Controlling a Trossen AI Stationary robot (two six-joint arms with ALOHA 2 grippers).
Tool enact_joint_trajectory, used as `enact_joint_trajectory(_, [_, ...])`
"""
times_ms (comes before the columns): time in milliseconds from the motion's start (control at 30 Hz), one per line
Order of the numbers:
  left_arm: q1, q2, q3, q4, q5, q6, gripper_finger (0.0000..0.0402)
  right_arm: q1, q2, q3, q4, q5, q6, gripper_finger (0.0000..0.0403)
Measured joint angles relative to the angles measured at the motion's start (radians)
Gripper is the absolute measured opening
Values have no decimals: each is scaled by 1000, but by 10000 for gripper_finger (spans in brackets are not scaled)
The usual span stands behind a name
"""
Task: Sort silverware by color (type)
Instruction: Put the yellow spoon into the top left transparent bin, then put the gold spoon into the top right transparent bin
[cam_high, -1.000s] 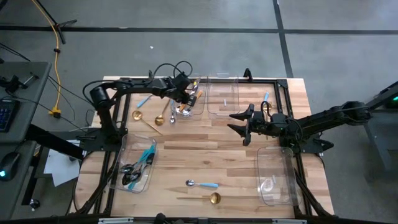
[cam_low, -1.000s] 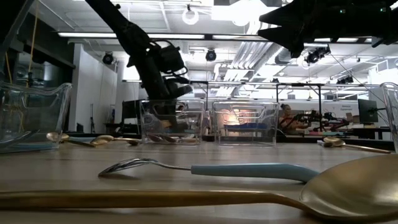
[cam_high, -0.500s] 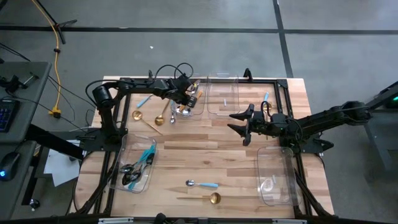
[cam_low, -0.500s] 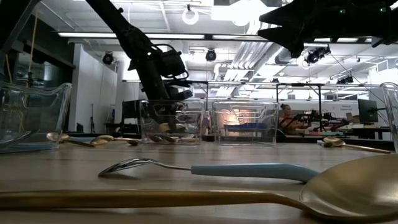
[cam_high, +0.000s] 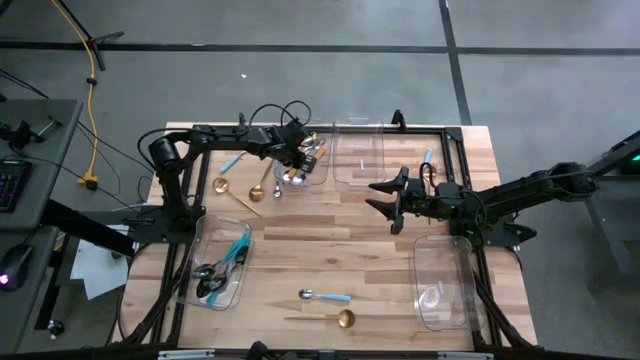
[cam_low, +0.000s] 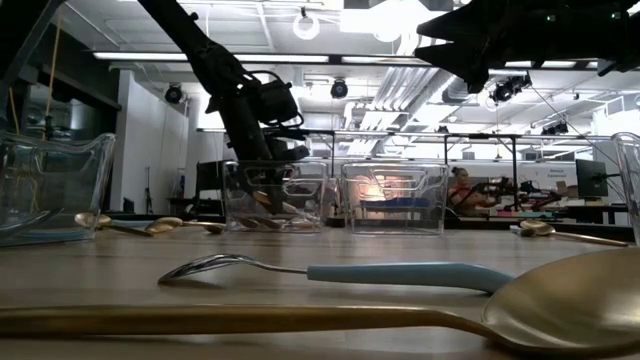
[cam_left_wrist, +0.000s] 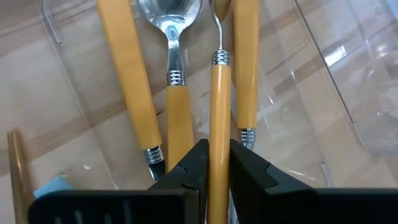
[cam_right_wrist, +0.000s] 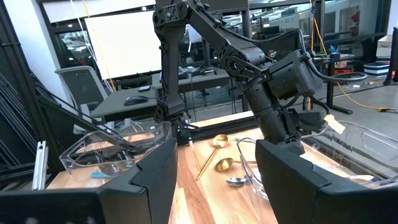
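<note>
One orange-handled spoon (cam_left_wrist: 219, 124), lengthwise between pincer (cam_left_wrist: 214, 171)

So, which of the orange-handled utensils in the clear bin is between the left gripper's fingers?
The orange-handled utensil running straight up between the left gripper fingers; the other three lie beside it.

Both arms are showing matte black throughout — slim tubular links meeting at bulkier rounded joint housings. Black cables are looping loose above the left arm's wrist section. The left gripper (cam_left_wrist: 219, 180) is presenting two flat, angular black fingers; the right gripper (cam_right_wrist: 216, 180) is presenting broad, slab-like black fingers — no markings legible.
</note>
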Motion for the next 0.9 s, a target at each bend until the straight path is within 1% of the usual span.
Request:
enact_joint_trajectory(200, [0, 0, 0, 0, -4, 7, 51, 0, 0, 0, 0, 0, 0, 201])
enact_joint_trajectory(667, [0, 0, 0, 0, -9, -8, 130, 0, 0, 0, 0, 0, 0, 201])
enact_joint_trajectory(900, [0, 0, 0, -1, -5, -11, 145, 0, 0, 0, 0, 0, 0, 201])
